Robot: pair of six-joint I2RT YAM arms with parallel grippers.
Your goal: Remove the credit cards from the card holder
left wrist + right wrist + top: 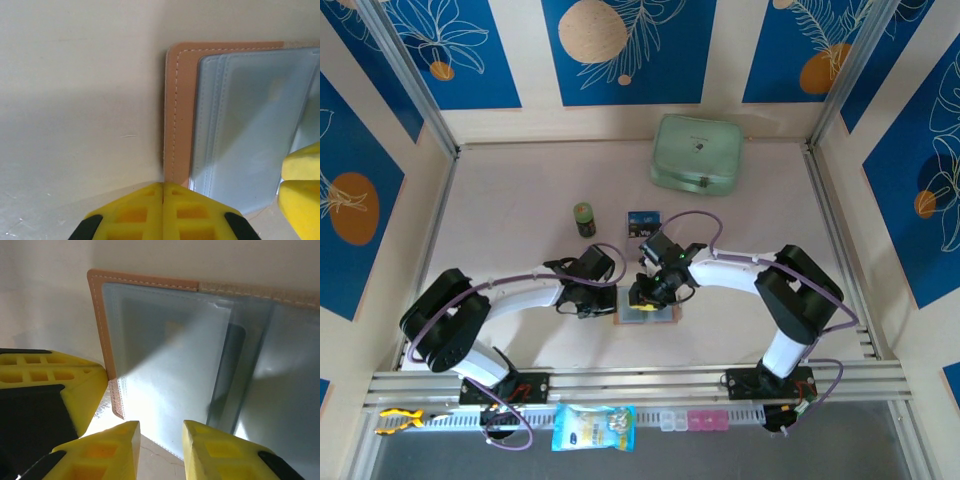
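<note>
The card holder [660, 316] lies open on the table, tan rim [177, 115] outward and grey pockets [170, 370] up. My left gripper [163, 186] is shut, and its tip rests at the holder's near left edge. It also stands beside the holder in the top view [609, 303]. My right gripper [160, 432] is open over the near edge of the grey pocket, above the holder [646, 294]. A dark strip [231, 365] shows inside the middle pocket. One dark blue credit card [643, 222] lies on the table behind the arms.
A mint-green case [700, 152] sits at the back. A small dark jar [584, 219] stands left of the loose card. On the front rail lie a blue packet [593, 427], small pink and clear boxes [692, 420] and a yellow toy [400, 418].
</note>
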